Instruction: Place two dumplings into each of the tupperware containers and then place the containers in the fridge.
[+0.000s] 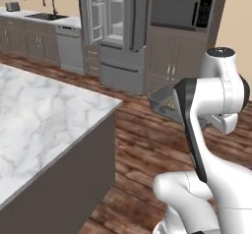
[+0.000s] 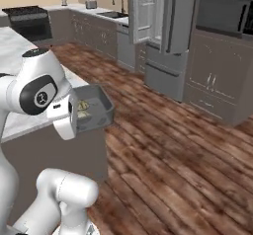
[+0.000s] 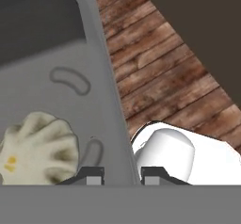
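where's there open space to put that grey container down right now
The marble island counter is bare across its top, from its near corner back to the left. Open wood floor lies between the island and the fridge, whose doors stand open on pale shelves. It is tight at the gripper, clamped on the grey container wall beside a dumpling.

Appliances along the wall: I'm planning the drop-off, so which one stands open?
The fridge, its upper doors swung wide, showing shelves; the microwave and dishwasher are shut.

Home kitchen: fridge point(image 1: 115, 31), sink point(image 1: 45, 16), microwave point(image 1: 181, 11), marble island point(image 1: 44, 115).
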Available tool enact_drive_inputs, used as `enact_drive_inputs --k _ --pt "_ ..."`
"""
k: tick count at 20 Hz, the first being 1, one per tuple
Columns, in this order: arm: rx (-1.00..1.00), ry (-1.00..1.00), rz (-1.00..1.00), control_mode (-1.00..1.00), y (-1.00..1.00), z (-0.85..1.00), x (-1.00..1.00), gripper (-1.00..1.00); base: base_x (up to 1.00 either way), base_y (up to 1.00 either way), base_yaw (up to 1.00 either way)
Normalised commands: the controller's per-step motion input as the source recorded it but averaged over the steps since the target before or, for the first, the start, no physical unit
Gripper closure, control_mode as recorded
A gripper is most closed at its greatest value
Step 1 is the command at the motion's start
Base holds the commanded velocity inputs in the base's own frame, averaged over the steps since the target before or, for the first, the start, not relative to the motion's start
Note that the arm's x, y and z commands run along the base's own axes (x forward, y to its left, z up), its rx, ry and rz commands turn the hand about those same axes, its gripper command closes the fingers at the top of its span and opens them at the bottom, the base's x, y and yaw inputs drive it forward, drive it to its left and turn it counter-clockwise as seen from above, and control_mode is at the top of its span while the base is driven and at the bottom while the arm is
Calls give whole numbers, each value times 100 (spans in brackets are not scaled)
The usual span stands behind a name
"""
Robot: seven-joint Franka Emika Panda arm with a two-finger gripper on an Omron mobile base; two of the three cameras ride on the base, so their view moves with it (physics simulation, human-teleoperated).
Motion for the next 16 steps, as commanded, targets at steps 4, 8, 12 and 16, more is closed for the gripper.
enact_drive_inputs --k 4,8,12,16 --pt "0 0 0 100 0 0 0 100 63 -92 55" --pt "0 0 0 100 0 0 0 100 50 -100 50" --pt "0 0 0 100 0 0 0 100 42 -100 47" --pt "0 0 0 100 0 0 0 100 31 -100 47"
